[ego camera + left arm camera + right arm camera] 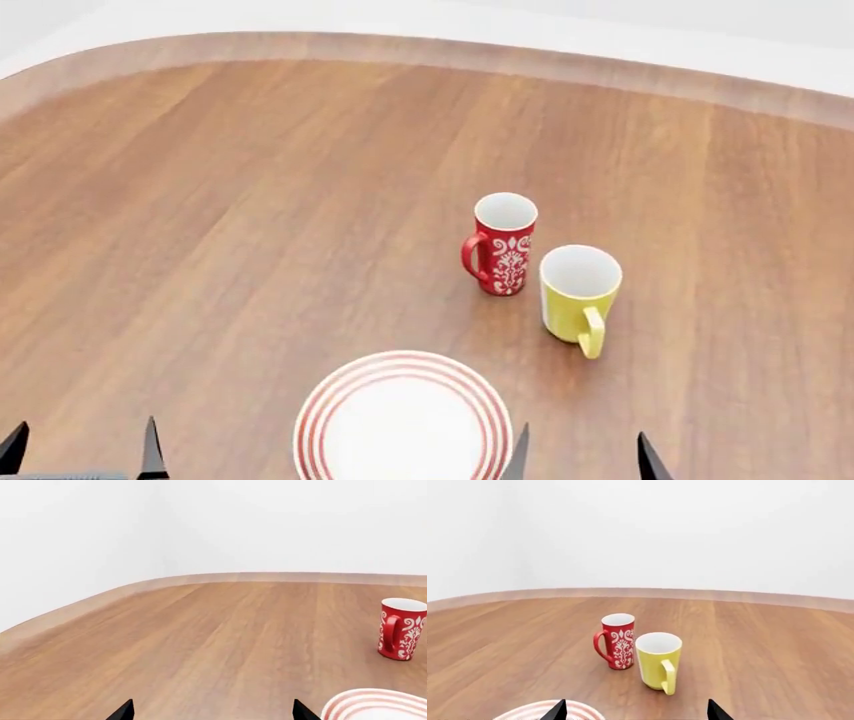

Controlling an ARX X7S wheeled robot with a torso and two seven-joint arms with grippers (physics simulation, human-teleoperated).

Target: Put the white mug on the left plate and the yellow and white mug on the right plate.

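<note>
Head view shows you the yellow and white mug [579,290] upright on the bench [200,220], just beside the red mug [503,243], beyond a plate [403,418]. Both end effectors, left [80,452] and right [578,458], hang released.

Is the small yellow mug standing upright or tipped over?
Upright: the yellow mug stands on its base on the wooden table, open mouth up.

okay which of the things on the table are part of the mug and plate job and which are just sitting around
Belong to the job:
yellow and white mug
ringed plate (which of the two plates, unclear)

Just lying about:
red floral mug

The white mug and a second plate are not in view.
</note>
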